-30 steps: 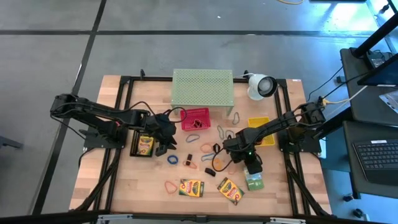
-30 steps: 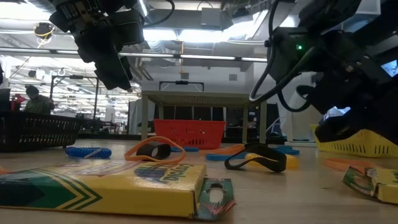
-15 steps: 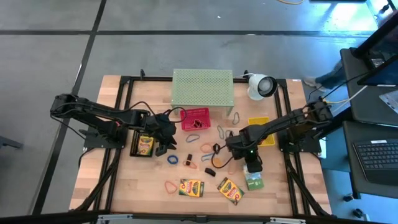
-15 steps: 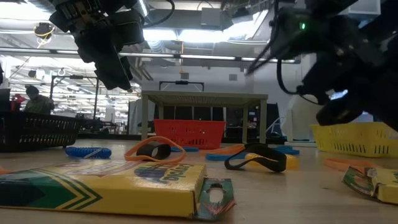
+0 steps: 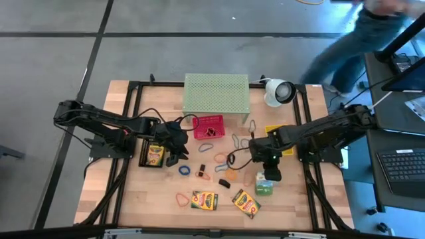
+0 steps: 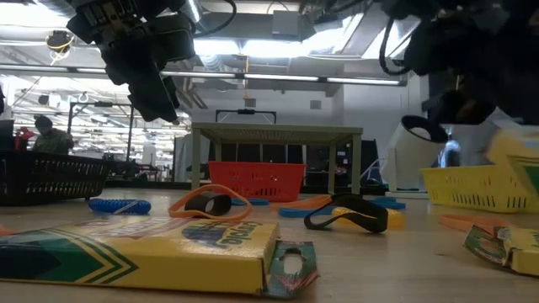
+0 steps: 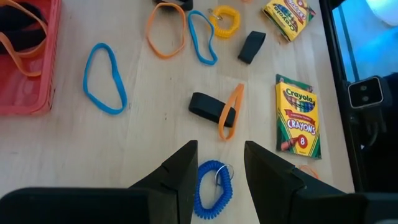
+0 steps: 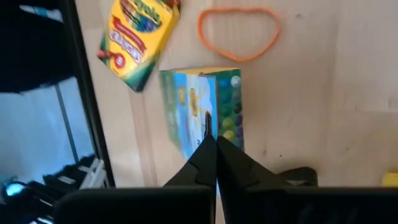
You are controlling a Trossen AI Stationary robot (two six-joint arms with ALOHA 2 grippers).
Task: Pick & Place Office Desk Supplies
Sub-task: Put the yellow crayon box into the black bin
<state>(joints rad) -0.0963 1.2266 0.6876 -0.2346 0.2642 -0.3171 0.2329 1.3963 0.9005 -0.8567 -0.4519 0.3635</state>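
"What's the right gripper (image 5: 265, 176) doing over there?"

"It's pointing down at the near right part of the table (image 5: 119, 192), fingers squeezed tight together on the top edge of a green-sided crayon box (image 5: 264, 187). From the wrist camera the tips meet right on that edge of the box (image 8: 208, 109). Seen from table height, a blurred yellow-and-green shape (image 6: 515, 164) sits above the tabletop at the far right, so the box looks lifted, though I can't be sure how it's gripped."

"And the left gripper (image 5: 174, 154)?"

"Hovering left of centre, fingers partly apart with nothing between them. A blue coil band (image 7: 214, 186) lies on the wood just below the tips (image 7: 221, 149); in the overhead view the coil (image 5: 184, 170) is just near-right of the claw."

"Where's the rest of the stuff?"

"Two more crayon boxes (image 5: 204, 200) (image 5: 246, 203) lie flat along the near edge, and a fourth (image 5: 154, 154) lies in a black tray just left of the left claw. Loose bands and a dark clip (image 7: 211, 107) crossed by an orange band are scattered mid-table. A red basket (image 5: 208, 126) sits before the pale green mesh stand (image 5: 216, 93), with a white lamp (image 5: 279, 91) to its right. A person (image 5: 352, 46) is blurred beyond the far right corner."
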